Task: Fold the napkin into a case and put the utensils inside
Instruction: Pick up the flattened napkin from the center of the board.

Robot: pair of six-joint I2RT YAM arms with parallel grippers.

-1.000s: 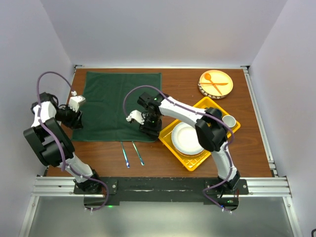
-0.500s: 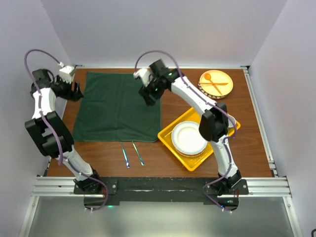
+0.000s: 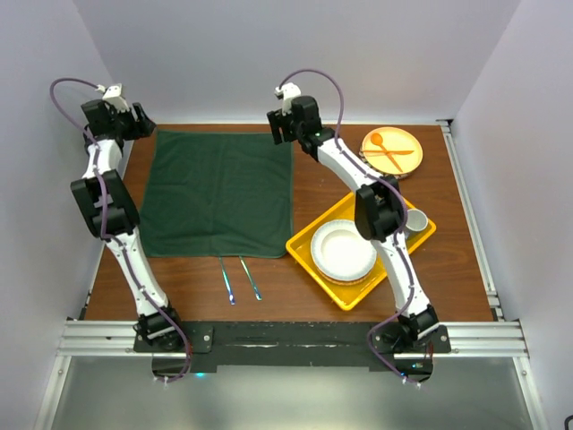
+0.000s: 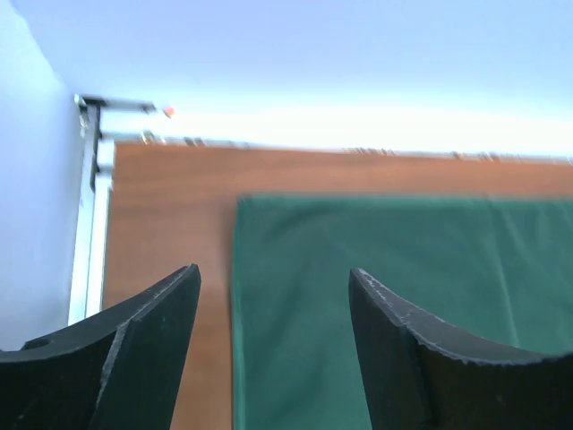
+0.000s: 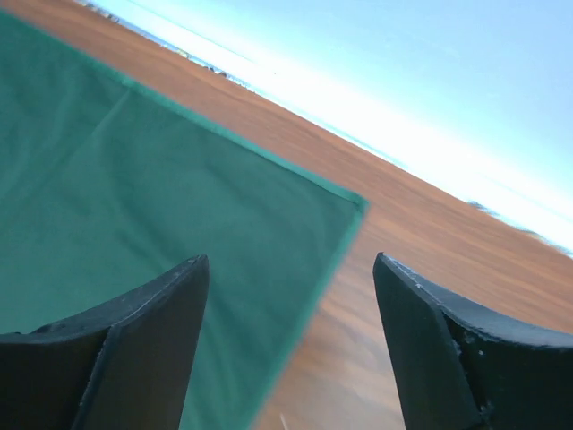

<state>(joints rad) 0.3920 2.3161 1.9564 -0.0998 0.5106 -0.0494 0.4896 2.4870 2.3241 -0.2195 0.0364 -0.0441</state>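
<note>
We see left fingers point(image 4: 143, 349) and right fingers point(image 5: 134, 349) wide, empty, by the far corners of the spread napkin point(image 3: 219, 193); wrist views crop it. Among the utensils point(image 3: 226, 280) just nearside, we cannot tell spoon from fork.

Left gripper point(image 3: 139, 125) and right gripper point(image 3: 279, 132) moved to the napkin's point(image 3: 219, 193) far corners (jaws opened).

overhead view: bright, even, diffuse light; sharp edge to edge; faint soft shadows beneath the arms. left wrist view: far wall blown out to bluish glare above the table point(image 4: 161, 206); near fingers point(image 4: 143, 349) dark and soft. right wrist view: napkin point(image 5: 134, 179) edge smeared, far wall overexposed.
</note>
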